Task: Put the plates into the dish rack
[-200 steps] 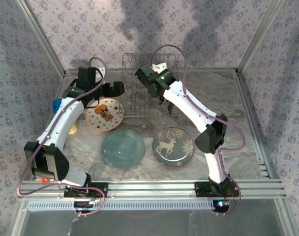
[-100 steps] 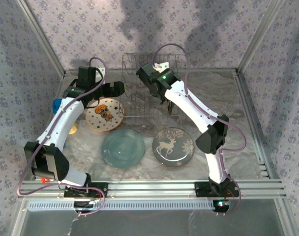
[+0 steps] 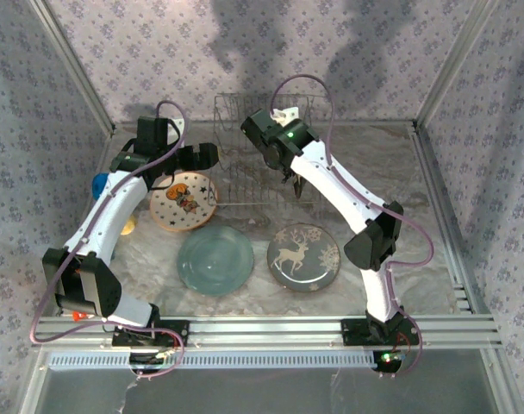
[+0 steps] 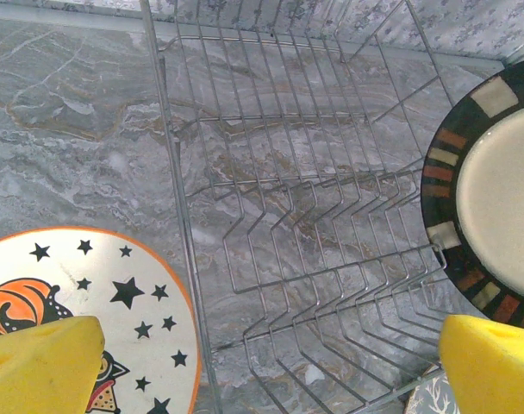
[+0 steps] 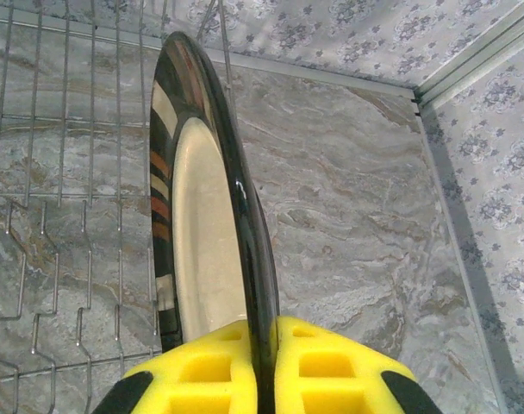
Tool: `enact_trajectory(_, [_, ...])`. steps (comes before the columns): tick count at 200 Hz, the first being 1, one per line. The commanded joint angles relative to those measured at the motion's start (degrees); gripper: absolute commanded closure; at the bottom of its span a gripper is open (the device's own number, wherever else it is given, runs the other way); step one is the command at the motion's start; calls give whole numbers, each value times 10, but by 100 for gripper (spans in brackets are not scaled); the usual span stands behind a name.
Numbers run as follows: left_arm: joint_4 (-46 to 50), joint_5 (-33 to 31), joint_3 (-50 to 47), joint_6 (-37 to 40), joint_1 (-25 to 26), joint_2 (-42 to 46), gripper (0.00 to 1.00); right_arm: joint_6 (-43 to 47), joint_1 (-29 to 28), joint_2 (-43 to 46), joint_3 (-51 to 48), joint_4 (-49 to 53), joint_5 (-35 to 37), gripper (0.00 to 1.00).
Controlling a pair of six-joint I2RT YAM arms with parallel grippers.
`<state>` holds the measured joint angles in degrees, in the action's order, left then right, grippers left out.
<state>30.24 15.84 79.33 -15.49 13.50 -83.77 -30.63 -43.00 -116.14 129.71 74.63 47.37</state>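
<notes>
Slightly farther back now, the right gripper (image 5: 260, 379) clamps the black plate (image 5: 202, 241) upright over the dish rack (image 4: 288, 216); the left gripper (image 4: 262, 362) stands wide, empty.

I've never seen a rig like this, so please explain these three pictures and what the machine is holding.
These are two white robot arms bolted to a marbled table. One picture looks down from above; the other two come from a camera on each wrist, so the yellow pads there are the arm's own fingers. On the table lie a star plate, a teal plate and a deer plate, with a wire rack behind them. The right gripper is shut on a black plate, holding it on edge at the rack's right end. The left gripper is open and empty, above the rack's left edge.
</notes>
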Motion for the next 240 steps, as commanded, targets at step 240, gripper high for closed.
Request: enact_trajectory(240, [-3,13,-2,2,-5,-3,1,-74,4,-49,44,30,22,100])
